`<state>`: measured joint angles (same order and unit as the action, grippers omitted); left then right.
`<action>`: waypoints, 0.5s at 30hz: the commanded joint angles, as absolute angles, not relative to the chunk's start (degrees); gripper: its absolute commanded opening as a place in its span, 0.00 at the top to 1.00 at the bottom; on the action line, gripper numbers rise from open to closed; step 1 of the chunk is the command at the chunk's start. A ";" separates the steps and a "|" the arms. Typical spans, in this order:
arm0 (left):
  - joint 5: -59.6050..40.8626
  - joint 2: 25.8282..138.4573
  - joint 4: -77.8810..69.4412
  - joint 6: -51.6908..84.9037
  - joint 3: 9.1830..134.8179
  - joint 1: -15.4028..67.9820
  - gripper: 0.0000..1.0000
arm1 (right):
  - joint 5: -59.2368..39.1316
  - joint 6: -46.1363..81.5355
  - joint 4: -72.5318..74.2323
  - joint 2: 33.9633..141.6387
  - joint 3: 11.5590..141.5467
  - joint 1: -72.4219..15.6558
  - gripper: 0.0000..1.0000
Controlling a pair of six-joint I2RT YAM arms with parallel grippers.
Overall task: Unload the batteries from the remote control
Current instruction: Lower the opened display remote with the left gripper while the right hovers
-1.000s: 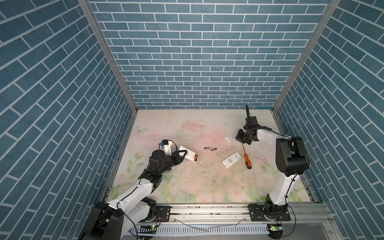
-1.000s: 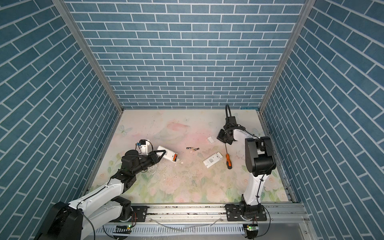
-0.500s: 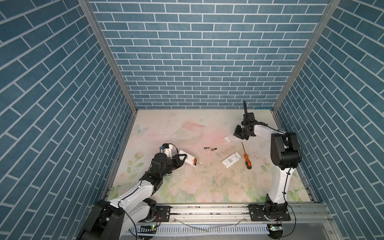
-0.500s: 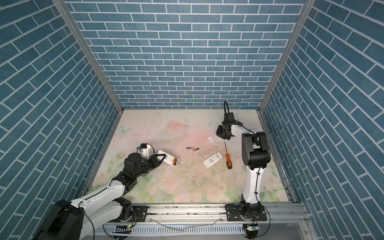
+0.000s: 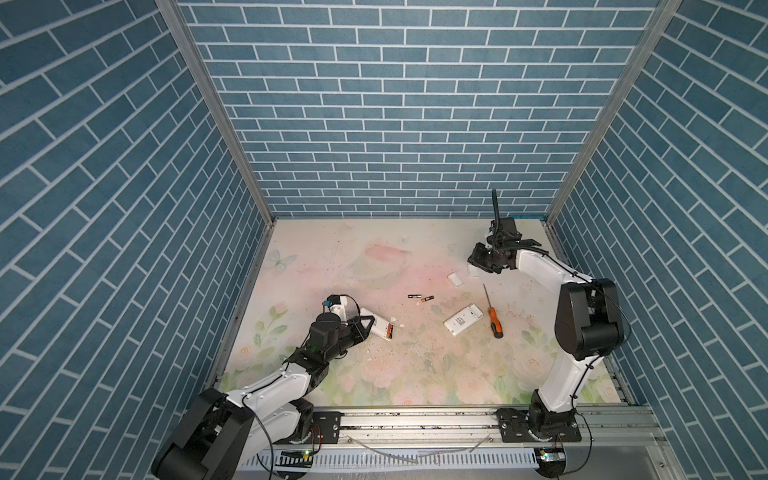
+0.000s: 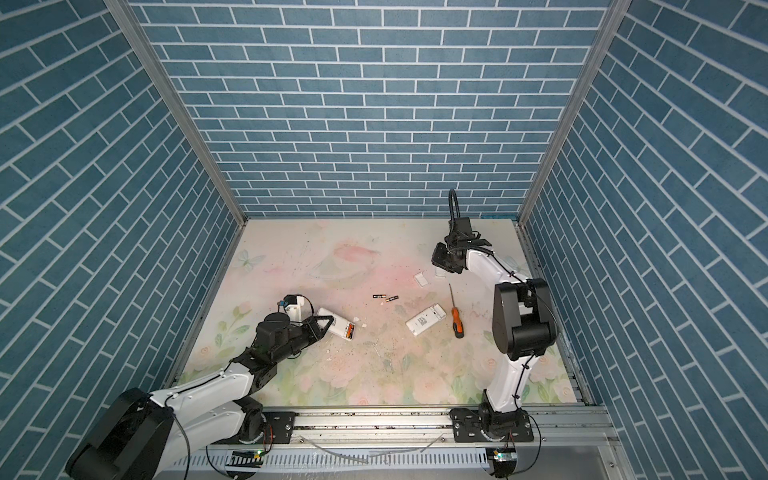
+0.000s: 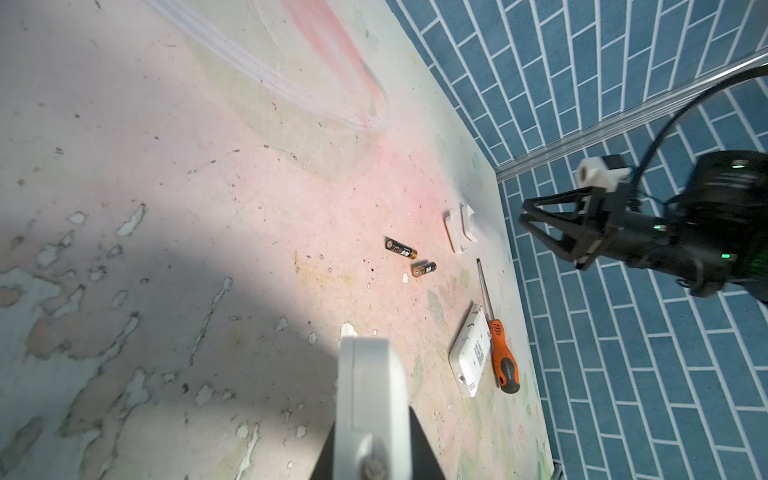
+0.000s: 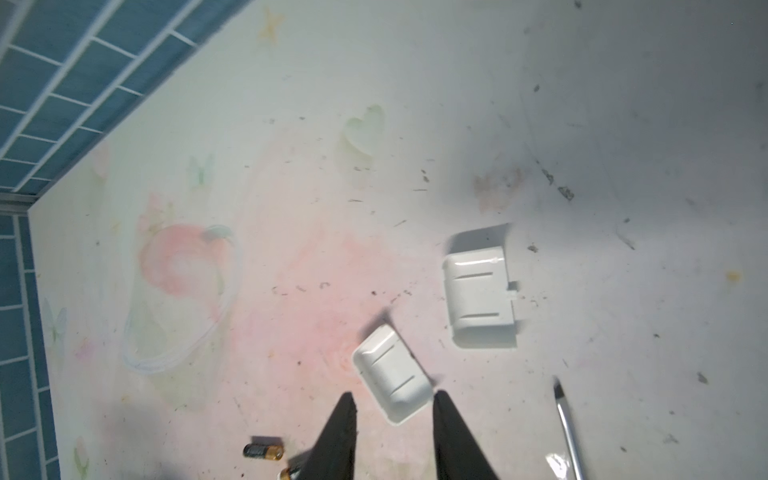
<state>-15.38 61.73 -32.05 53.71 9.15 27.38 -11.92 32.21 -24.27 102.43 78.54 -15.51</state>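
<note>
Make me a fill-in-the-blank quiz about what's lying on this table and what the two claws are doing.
1. The left gripper grips one white remote; the other remote lies beside the ___-handled screwdriver.
2. ___ loose batteries lie on the table between the arms.
3. The right gripper hangs ___ and empty near two white covers.

Missing words: orange; Two; open.
</note>
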 commanded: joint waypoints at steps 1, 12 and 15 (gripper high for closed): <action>-13.84 63.78 -37.62 55.48 8.26 28.20 1.00 | -7.92 29.09 -28.21 97.50 75.99 -18.36 0.66; -13.08 75.03 -47.74 59.00 7.95 30.09 0.97 | -6.07 30.33 -28.25 88.02 72.84 -22.49 0.65; -13.03 77.64 -50.49 59.67 7.44 30.06 0.94 | -5.98 30.50 -27.86 86.73 72.07 -22.68 0.65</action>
<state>-13.93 75.57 -47.94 59.22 8.62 29.67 -7.60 31.05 -27.22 88.88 73.76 -22.35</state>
